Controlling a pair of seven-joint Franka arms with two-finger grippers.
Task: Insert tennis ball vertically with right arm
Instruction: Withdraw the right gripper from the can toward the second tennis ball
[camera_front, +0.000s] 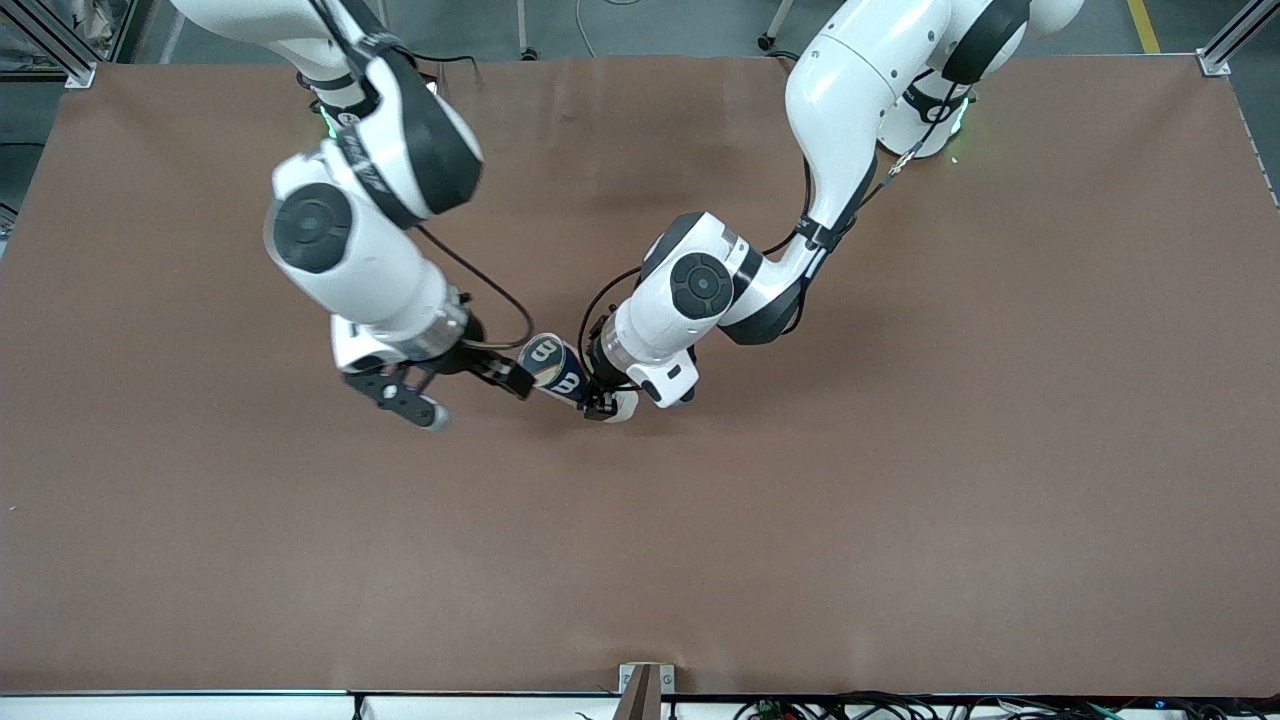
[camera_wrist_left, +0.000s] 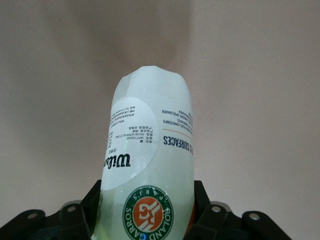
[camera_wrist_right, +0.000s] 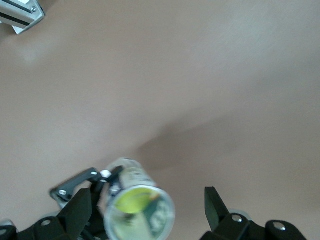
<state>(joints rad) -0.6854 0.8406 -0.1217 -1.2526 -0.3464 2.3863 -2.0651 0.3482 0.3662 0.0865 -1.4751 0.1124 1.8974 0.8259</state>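
Right gripper (camera_front: 455, 385) hangs well above the surface (camera_front: 900, 500), jaws spread wide and empty, beside the tennis ball can (camera_front: 556, 368). Left gripper (camera_front: 598, 402) clamps the can's base, tilting it so its mouth faces the right arm; a yellow ball (camera_wrist_right: 134, 202) sits inside, apparently delivered.

The front camera is looking down steeply from across the brown cloth-covered table (camera_front: 900, 520), facing my two bases and taking in the whole top. My left wrist camera is sitting very close to the clear plastic ball can with white and dark printed labels (camera_wrist_left: 147, 160), looking along its length toward bare tabletop. My right wrist camera is looking down at that same can's open mouth. All three views are sharing the can and the table around it.
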